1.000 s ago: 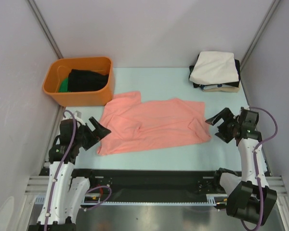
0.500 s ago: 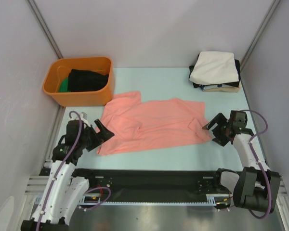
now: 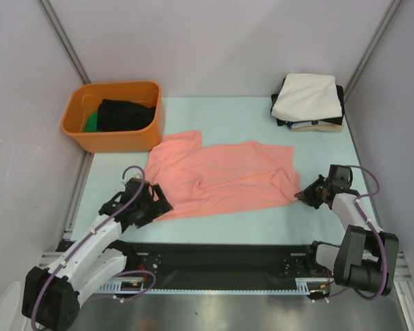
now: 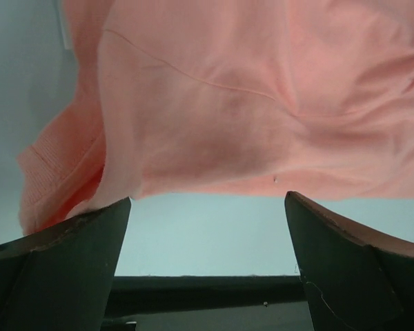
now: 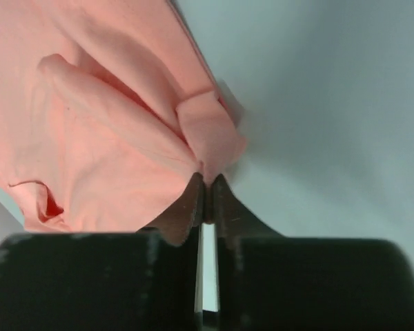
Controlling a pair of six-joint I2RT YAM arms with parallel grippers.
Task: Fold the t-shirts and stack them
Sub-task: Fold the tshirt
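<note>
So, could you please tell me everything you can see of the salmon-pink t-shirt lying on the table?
The salmon-pink short-sleeved t-shirt looks like soft, plain knit cloth. It lies unfolded and wrinkled on the pale blue-green table, its long side running left to right, a flap sticking out at the far left. A ribbed edge shows in the left wrist view. The right gripper pinches its near-right corner; the left gripper, jaws wide, sits at its near-left edge, not gripping it.
</note>
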